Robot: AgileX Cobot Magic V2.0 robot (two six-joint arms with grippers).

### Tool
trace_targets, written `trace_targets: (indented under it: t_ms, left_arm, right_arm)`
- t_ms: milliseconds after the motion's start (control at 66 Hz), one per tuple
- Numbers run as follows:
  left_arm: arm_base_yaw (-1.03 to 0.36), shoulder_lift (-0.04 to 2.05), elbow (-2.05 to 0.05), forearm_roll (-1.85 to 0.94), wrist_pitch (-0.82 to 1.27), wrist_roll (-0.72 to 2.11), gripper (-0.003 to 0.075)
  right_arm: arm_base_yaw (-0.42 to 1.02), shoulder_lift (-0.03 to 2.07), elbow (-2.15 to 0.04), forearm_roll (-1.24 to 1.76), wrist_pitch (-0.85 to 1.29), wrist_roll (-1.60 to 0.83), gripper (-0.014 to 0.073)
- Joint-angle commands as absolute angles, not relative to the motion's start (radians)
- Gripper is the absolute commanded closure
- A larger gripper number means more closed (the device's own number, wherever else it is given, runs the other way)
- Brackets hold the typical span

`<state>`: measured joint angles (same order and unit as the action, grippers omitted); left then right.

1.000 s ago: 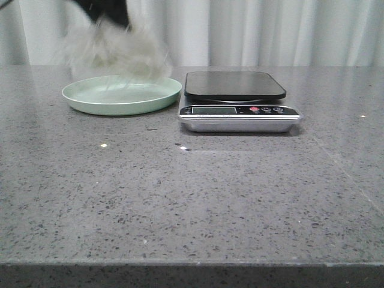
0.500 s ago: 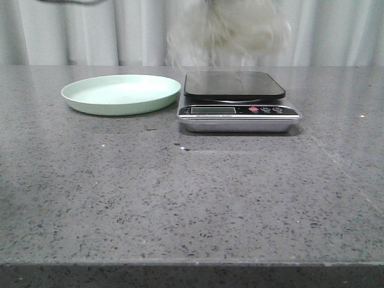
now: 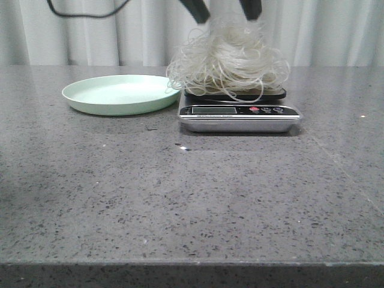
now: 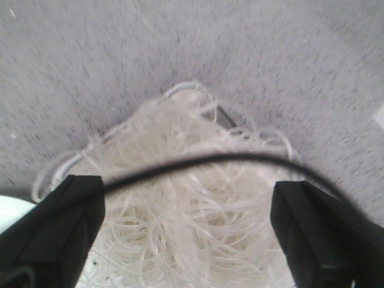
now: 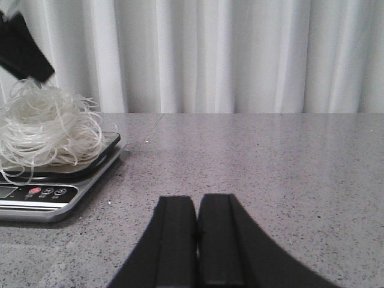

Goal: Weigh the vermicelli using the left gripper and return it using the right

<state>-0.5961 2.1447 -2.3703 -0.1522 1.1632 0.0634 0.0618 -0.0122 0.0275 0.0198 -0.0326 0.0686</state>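
Noodles (image 3: 228,63) on scale (image 3: 239,110) mid-frame, left hand (image 3: 225,11) wide open above, right hand (image 5: 197,237) closed, plate (image 3: 122,94) at left.

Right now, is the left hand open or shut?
Open: the left hand's fingers stand wide apart over the vermicelli on the scale.

Plate (image 3: 122,94) just beside scale (image 3: 239,115)

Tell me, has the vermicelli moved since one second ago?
Yes. The vermicelli went right, from above the green plate onto the scale.
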Motion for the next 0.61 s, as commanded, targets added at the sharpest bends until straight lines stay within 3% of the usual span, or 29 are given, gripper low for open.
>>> trace_targets:
  t_ms: [0,364,591]
  left_arm:
    - [-0.594,2.052,-2.487,-0.158,1.184,0.052,0.0131]
    - [-0.594,1.795,-2.457,-0.016,1.208,0.052,0.0318]
    - [-0.594,1.579,-2.182,0.079,1.183,0.052,0.0393]
  right_arm:
    - [0.054,-0.027,0.02,0.013,-0.107,0.062,0.0437]
    - [0.054,-0.027,0.02,0.013,-0.107,0.062,0.0437]
    - [0.054,-0.027,0.02,0.013,-0.107,0.062,0.0437]
